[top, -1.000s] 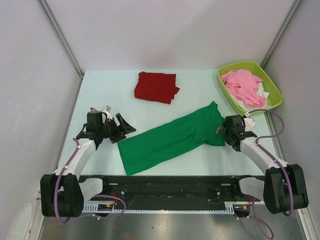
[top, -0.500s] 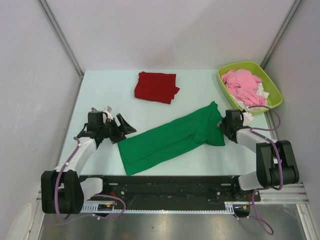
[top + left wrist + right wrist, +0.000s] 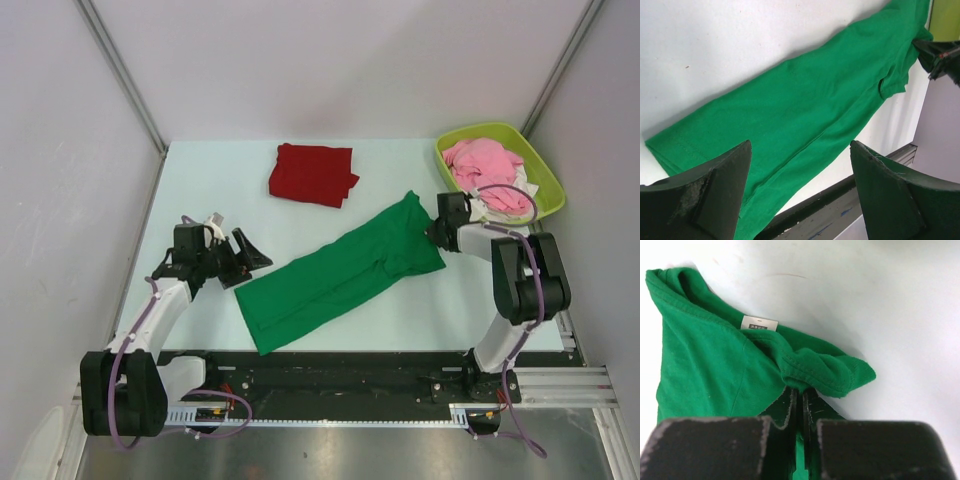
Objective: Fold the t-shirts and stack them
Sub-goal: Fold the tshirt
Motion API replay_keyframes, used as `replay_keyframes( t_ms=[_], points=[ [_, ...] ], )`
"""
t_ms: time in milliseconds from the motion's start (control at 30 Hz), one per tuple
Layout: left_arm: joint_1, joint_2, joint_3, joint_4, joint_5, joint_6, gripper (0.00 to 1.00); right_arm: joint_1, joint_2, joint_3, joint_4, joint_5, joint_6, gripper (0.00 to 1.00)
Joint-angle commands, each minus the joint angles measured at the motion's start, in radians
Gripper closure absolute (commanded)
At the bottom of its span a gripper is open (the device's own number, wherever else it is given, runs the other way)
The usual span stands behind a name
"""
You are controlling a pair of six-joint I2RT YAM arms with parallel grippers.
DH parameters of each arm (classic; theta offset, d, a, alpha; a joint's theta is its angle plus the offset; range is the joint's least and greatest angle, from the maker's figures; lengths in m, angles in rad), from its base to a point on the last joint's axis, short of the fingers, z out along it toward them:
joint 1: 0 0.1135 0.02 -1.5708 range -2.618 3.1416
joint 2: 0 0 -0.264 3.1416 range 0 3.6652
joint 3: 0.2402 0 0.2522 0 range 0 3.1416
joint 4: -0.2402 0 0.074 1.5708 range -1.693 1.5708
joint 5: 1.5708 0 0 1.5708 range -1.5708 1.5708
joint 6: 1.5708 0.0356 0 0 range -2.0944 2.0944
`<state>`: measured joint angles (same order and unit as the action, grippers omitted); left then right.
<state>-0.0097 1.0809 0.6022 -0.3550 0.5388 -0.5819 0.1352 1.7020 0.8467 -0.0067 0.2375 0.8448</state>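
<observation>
A: From above, how is the green t-shirt (image 3: pixel 340 275) lying?
B: On the table (image 3: pixel 200 180), stretching near-left to far-right, collar (image 3: pixel 422 218) pointing at the basket (image 3: pixel 490 129); the red t-shirt (image 3: pixel 313 174) is sitting folded behind.
A: Left wrist?
B: Left gripper (image 3: pixel 800 150) is gaping wide, empty, near the hem (image 3: pixel 675 145).
A: Right wrist?
B: Right gripper (image 3: pixel 800 395) is pinching the collar.

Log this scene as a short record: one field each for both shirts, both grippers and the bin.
green t-shirt: spread long and diagonal across the table, neck end toward the right
red t-shirt: folded, far side of the table
right gripper: shut on the green t-shirt at its neck end
left gripper: open, empty, beside the shirt's hem end
bin: lime, far right corner, holds a pink garment
</observation>
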Motion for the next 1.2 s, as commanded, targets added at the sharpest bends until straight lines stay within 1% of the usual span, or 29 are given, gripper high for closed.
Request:
replay_keyframes(
  t_ms=[0,100,133,167,267,300,333,367,400,433,467,500,567,600,633,667,700,733,767,833,867,900,1000,1033,1067,1100,1133,1167],
  points=[
    [0.007,-0.013,0.018,0.005,0.043,0.021,0.15,0.020,0.143,0.168,-0.082,-0.032,-0.010,1.00],
    [0.007,-0.016,0.027,0.016,0.043,0.004,0.15,0.018,0.217,0.314,-0.117,-0.037,-0.010,1.00],
    [0.007,-0.019,0.028,0.019,0.043,-0.001,0.15,0.015,0.272,0.353,-0.128,-0.043,-0.010,1.00],
    [0.007,-0.025,0.028,0.021,0.040,-0.009,0.15,0.017,0.297,0.446,-0.140,-0.041,-0.019,1.00],
    [0.007,-0.024,0.021,0.039,0.035,-0.030,0.15,0.015,0.415,0.581,-0.193,-0.026,-0.032,1.00],
    [0.007,-0.027,0.015,0.056,0.044,-0.038,0.15,0.011,0.445,0.680,-0.226,-0.027,-0.041,1.00],
    [0.007,-0.024,0.001,0.073,0.050,-0.044,0.15,0.010,0.515,0.736,-0.252,-0.017,-0.044,1.00],
    [0.007,-0.022,-0.005,0.080,0.049,-0.058,0.15,0.009,0.548,0.786,-0.277,-0.014,-0.050,1.00],
    [0.001,-0.015,-0.010,0.097,0.049,-0.062,0.15,0.006,0.579,0.890,-0.304,-0.012,-0.058,1.00],
    [-0.004,-0.009,-0.016,0.103,0.044,-0.062,0.15,0.004,0.614,0.940,-0.320,-0.006,-0.064,1.00],
    [-0.022,-0.001,-0.018,0.108,0.038,-0.062,0.15,-0.002,0.675,1.001,-0.338,0.000,-0.069,1.00],
    [-0.035,0.019,-0.019,0.116,0.027,-0.062,0.15,-0.003,0.706,1.097,-0.370,0.006,-0.076,1.00],
    [-0.082,0.037,-0.027,0.126,0.003,-0.068,0.15,-0.008,0.784,1.204,-0.409,0.029,-0.096,1.00],
    [-0.101,0.051,-0.031,0.143,-0.011,-0.068,0.15,-0.009,0.809,1.251,-0.423,0.026,-0.104,1.00],
    [-0.116,0.075,-0.036,0.151,-0.029,-0.072,0.15,-0.012,0.830,1.347,-0.438,0.031,-0.113,1.00],
    [-0.139,0.094,-0.041,0.162,-0.027,-0.082,0.15,-0.013,0.850,1.383,-0.455,0.028,-0.124,0.99],
    [-0.148,0.108,-0.044,0.186,-0.030,-0.088,0.15,-0.013,0.867,1.413,-0.457,0.025,-0.133,0.87],
    [-0.157,0.131,-0.045,0.194,-0.033,-0.094,0.15,-0.011,0.866,1.431,-0.452,0.023,-0.142,0.71],
    [-0.180,0.140,-0.047,0.206,-0.036,-0.102,0.15,-0.012,0.855,1.428,-0.434,0.028,-0.154,0.43],
    [-0.203,0.158,-0.041,0.223,-0.054,-0.110,0.15,-0.013,0.793,1.405,-0.405,0.046,-0.170,0.21],
    [-0.220,0.160,-0.039,0.223,-0.060,-0.110,0.15,-0.016,0.765,1.370,-0.371,0.049,-0.190,0.07],
    [-0.226,0.162,-0.036,0.218,-0.069,-0.110,0.15,-0.017,0.693,1.352,-0.356,0.049,-0.203,0.01],
    [-0.242,0.152,-0.028,0.203,-0.095,-0.098,0.15,-0.011,0.561,1.243,-0.329,0.028,-0.230,0.00],
    [-0.245,0.149,-0.027,0.194,-0.111,-0.087,0.15,-0.006,0.462,1.205,-0.326,0.017,-0.228,0.00],
    [-0.245,0.140,-0.028,0.192,-0.118,-0.082,0.15,-0.003,0.411,1.168,-0.322,-0.001,-0.234,0.00],
    [-0.245,0.136,-0.033,0.188,-0.132,-0.079,0.15,0.012,0.362,1.067,-0.320,-0.038,-0.236,0.00],
    [-0.246,0.131,-0.041,0.188,-0.138,-0.078,0.15,0.020,0.250,1.015,-0.316,-0.059,-0.234,0.00],
    [-0.246,0.128,-0.047,0.191,-0.143,-0.076,0.15,0.032,0.199,0.947,-0.299,-0.082,-0.228,0.00]
  ],
)
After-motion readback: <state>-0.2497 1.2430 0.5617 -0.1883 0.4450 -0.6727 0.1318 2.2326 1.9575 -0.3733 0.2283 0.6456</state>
